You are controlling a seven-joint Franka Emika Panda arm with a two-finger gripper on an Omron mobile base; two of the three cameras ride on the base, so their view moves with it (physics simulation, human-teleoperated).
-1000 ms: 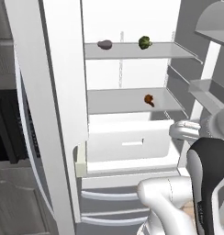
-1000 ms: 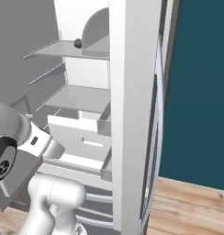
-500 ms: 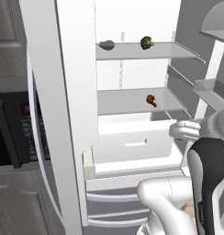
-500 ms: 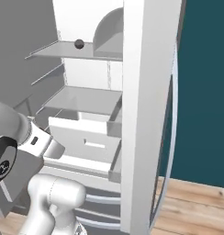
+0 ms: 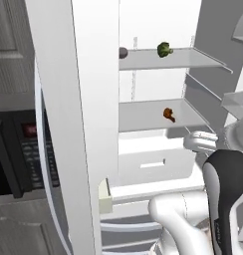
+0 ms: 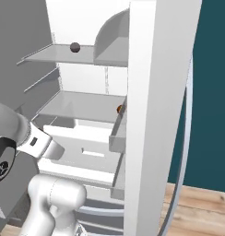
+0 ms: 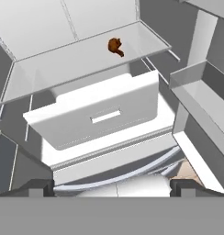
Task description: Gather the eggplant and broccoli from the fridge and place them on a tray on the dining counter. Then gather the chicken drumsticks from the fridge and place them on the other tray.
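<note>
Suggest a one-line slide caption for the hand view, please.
Open gripper looks into the fridge: chicken drumstick on the glass shelf above a white drawer.

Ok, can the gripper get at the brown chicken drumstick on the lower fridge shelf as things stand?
Probably yes. The open gripper faces the brown chicken drumstick, which lies alone on the lower glass shelf above the white drawer; nothing stands in between.

No readable text or labels anywhere.

eggplant (image 5: pixel 123 52): small dark rounded lump, top fridge shelf, at 9 o'clock of the broccoli
broccoli (image 5: pixel 165 49): green, same shelf, well apart
chicken drumstick (image 5: pixel 169 114): brown-orange, lying on the shelf below
</note>
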